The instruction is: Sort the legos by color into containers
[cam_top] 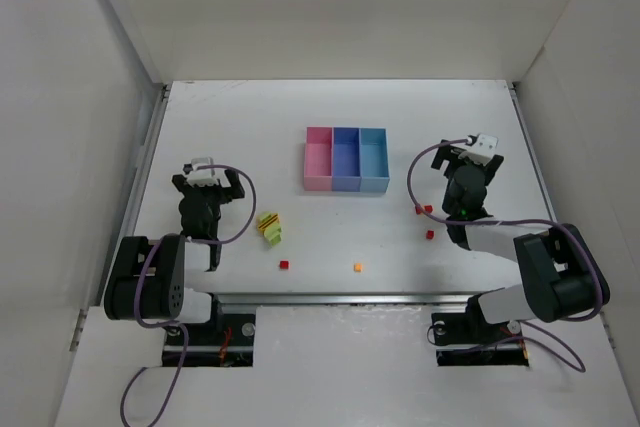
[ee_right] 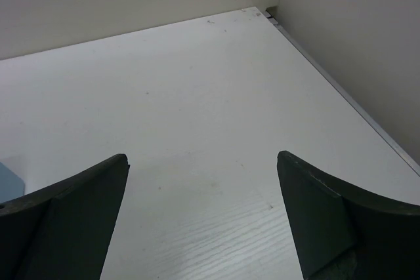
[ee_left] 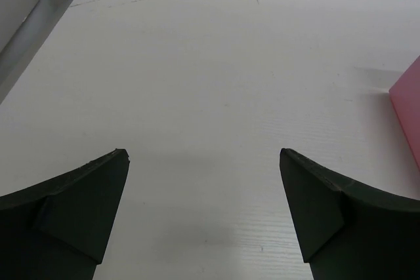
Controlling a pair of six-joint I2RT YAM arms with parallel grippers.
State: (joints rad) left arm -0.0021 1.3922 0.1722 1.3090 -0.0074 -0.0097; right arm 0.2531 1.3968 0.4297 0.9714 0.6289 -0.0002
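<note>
Sorting rig at rest, seen from above: I have both arms parked over the white worktop [cam_top: 250, 137]. The left arm [cam_top: 150, 282] sits at lower left and the right arm [cam_top: 545, 277] at lower right. The left jaws stand spread as wide as they go, with nothing between them, and both wrist views show only bare worktop in the gap. The right jaws are equally wide and equally empty.

The containers [cam_top: 346, 185] sit at centre frame between the two arms as one joined tray. Its pink bin [cam_top: 318, 159] is on the left, the blue-violet bin [cam_top: 346, 159] in the middle and the light blue bin [cam_top: 373, 159] on the right.

The legos lie loose on the worktop below the tray. A yellow-green clump with red stripes [cam_top: 269, 227] lies just right of the left jaws. A red brick [cam_top: 284, 265] and an orange brick [cam_top: 358, 267] lie near the bottom edge. Three more red bricks [cam_top: 428, 210] cluster beside the right arm.
</note>
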